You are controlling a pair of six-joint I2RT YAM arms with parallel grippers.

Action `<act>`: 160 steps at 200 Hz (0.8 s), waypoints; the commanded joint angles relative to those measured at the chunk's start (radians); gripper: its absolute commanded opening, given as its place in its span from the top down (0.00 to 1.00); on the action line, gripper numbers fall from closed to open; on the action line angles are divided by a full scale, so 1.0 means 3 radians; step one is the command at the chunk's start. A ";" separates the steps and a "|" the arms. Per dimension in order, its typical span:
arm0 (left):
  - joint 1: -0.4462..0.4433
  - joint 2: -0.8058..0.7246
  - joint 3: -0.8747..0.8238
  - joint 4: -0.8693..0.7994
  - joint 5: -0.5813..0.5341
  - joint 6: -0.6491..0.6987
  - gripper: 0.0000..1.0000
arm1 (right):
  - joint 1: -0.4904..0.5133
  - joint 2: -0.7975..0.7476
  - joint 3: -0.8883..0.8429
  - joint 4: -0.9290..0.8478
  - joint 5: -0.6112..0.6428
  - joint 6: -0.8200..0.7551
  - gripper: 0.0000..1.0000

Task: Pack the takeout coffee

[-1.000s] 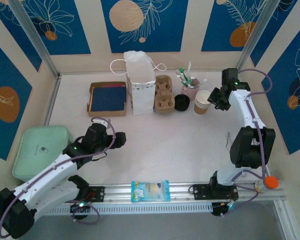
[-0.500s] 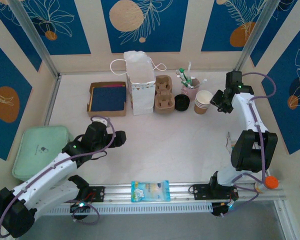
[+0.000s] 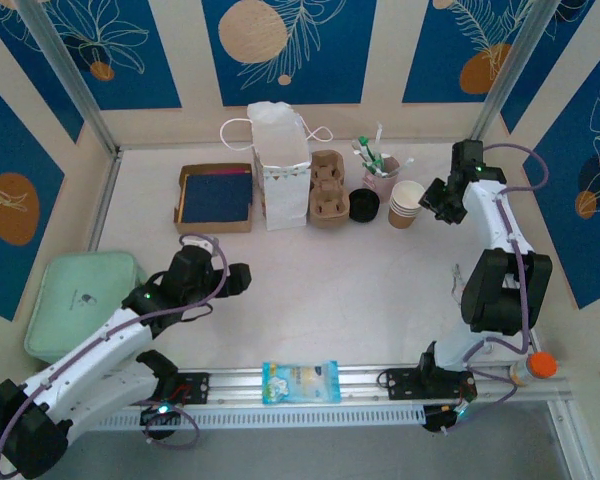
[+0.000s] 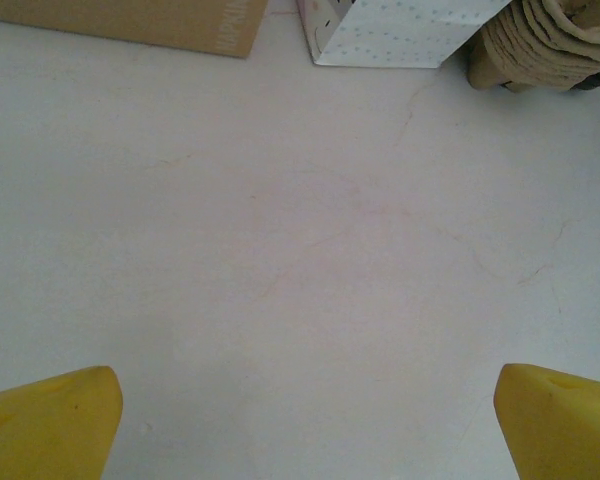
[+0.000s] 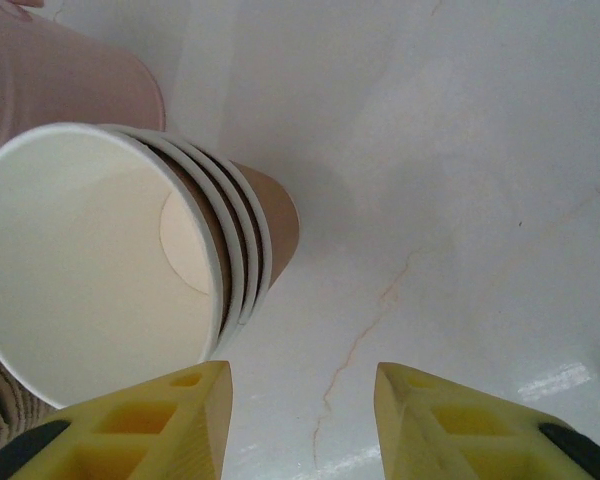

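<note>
Upright stack of 4 nested kraft-brown paper cups, mouths up, on the white desk; right gripper half-open, empty, just beside it; left gripper wide, empty

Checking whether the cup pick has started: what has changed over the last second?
The right gripper stayed beside the stack of brown cups, shifting only slightly. It took hold of nothing: its fingers are apart with only bare table between them. The left gripper stayed open and in place. The cup stack and the white paper bag did not move.
</note>
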 commanded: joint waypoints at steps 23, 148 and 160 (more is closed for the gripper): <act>-0.0045 -0.0107 -0.0060 -0.0009 0.0027 0.0007 0.04 | 0.0068 -0.0019 0.0193 -0.0037 -0.0107 -0.0011 0.57; -0.0047 -0.0188 -0.0103 -0.0046 -0.0065 0.0044 0.05 | 0.0212 0.0458 0.0531 -0.0098 -0.0073 -0.0037 0.70; -0.0049 -0.0189 -0.0103 -0.0052 -0.0070 0.0051 0.05 | 0.0213 0.0473 0.0536 -0.0103 -0.0068 -0.0035 0.73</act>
